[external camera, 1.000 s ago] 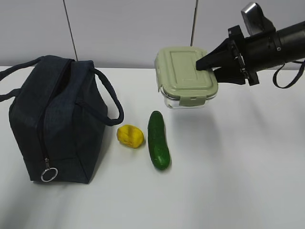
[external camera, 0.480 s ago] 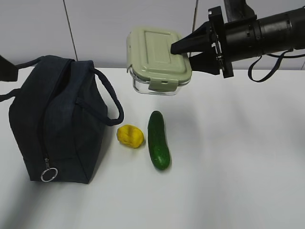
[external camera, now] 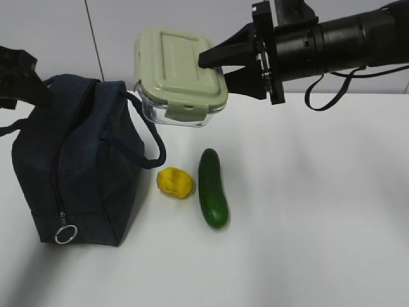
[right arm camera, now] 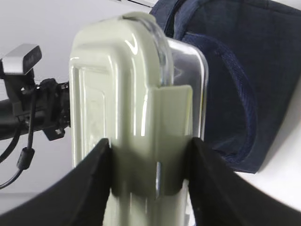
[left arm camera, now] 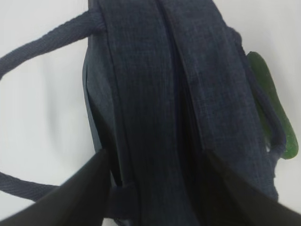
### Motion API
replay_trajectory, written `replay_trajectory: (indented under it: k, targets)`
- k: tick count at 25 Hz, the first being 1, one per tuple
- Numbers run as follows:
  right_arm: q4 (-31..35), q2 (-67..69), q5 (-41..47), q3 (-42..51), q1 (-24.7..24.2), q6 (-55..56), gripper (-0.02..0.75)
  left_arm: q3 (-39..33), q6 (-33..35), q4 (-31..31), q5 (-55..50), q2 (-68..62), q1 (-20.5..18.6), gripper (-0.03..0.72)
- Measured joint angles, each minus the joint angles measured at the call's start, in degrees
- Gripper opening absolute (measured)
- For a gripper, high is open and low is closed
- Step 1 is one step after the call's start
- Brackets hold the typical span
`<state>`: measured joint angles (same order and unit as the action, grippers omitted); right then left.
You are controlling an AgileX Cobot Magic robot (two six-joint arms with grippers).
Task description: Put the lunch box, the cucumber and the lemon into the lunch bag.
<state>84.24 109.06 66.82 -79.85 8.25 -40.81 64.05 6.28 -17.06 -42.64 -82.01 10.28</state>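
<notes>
**Inspector:** Item one, the clear rectangular lunch box with the pale sage-green clip-on lid (external camera: 181, 75). Location?

**Assistant:** Off the table, in the air, tilted so the lid faces the exterior camera. It sits above and just right of the bag's near handle. The right gripper (external camera: 220, 67) is clamped on its right end: one finger over the lid, the other under the clear base. The right wrist view confirms both dark fingers (right arm camera: 94, 183) pressed against the box at a lid clip.

**Inspector:** The boxy dark navy fabric lunch bag (external camera: 73, 160)?

**Assistant:** Upright on the white table (external camera: 319, 224), left side. Its silver ring pull (external camera: 65, 234) hangs low on the front edge. Loop handles droop to either side.

**Inspector:** Remaining items?

**Assistant:** The small lumpy yellow lemon (external camera: 174, 182) lies just right of the bag. The short glossy dark green cucumber (external camera: 212, 187) lies just beside the lemon, lengthwise toward the camera.

**Inspector:** Left gripper?

**Assistant:** The left gripper (left arm camera: 155, 188) hovers above the bag's top, fingers spread to either side of the fabric, grasping nothing.
</notes>
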Motion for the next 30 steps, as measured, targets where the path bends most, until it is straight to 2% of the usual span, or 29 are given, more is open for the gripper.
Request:
replay_trajectory:
  k: [10,12,17,19,24,30]
  targets:
    - [1.0,0.0,0.1,-4.6,2.8,-0.1,0.363,3.2,0.0,0.3,1.2,-6.9,-0.9,0.394]
    - [1.1,0.0,0.2,-4.7,2.8,-0.1,0.363,3.7,0.0,0.3,0.4,-8.2,-1.0,0.335]
    - [1.1,0.0,0.2,-4.7,2.8,-0.1,0.363,4.0,0.5,0.2,-1.3,-9.3,-1.0,0.068]
    - [1.1,0.0,0.2,-4.7,2.8,-0.1,0.363,4.5,2.0,-1.5,-2.3,-9.5,-1.0,0.011]
    - [1.1,0.0,0.2,-4.7,2.8,-0.2,0.363,8.3,5.7,-8.3,-6.7,-9.5,-1.0,-0.006]
    - [1.1,0.0,-1.0,-4.7,3.3,-0.2,0.363,12.5,6.1,-10.5,-10.5,-9.5,-1.0,-0.006]
